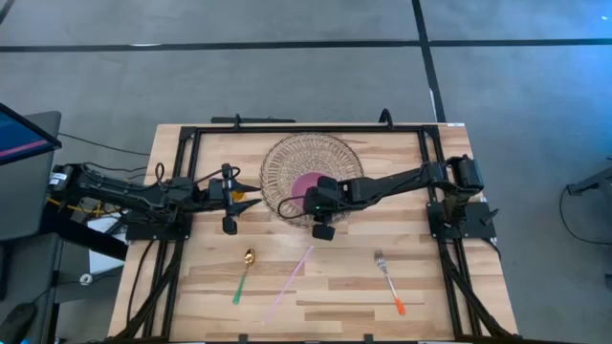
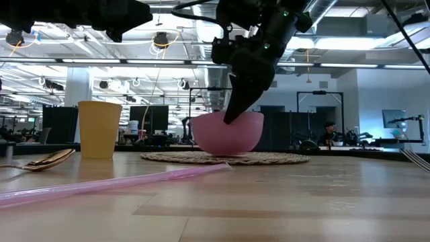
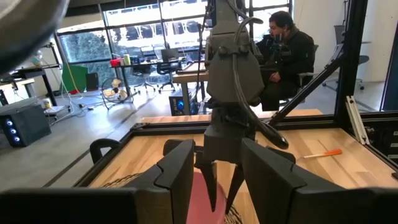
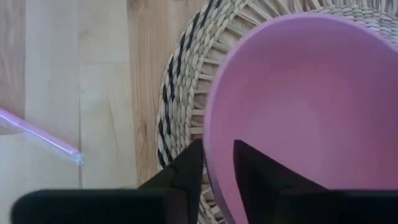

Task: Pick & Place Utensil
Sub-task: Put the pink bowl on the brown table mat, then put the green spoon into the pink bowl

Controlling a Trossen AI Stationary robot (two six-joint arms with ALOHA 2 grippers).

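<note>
A pink bowl [image 1: 304, 182] [image 2: 228, 134] sits on a round woven mat [image 1: 287, 158]. My right gripper [image 1: 320, 205] [image 4: 217, 165] reaches down onto the bowl's near edge. On the table's near half lie a gold spoon with a green handle [image 1: 243, 272], a pink straw [image 1: 292, 272] and a fork with an orange handle [image 1: 388, 280]. My left gripper [image 1: 232, 199] [image 3: 217, 174] is open and hovers left of the mat, above a yellow cup [image 2: 99, 128] that stands upright on the table. My right gripper is slightly open around the pink bowl's rim [image 4: 211, 140] at its near-left side. One finger [image 4: 189, 168] is outside the wall and one finger [image 4: 255, 168] is inside. The fingers come from above, pointing down [image 2: 232, 115]. The bowl's base still rests on the mat [image 2: 269, 158].
The mat's woven edge [image 4: 180, 93] lies right beside the bowl's rim, and the straw's end [image 4: 37, 134] is close to it. A black frame [image 1: 306, 127] runs round the table's far and side edges. Bare wood shows between the utensils and along the near edge.
</note>
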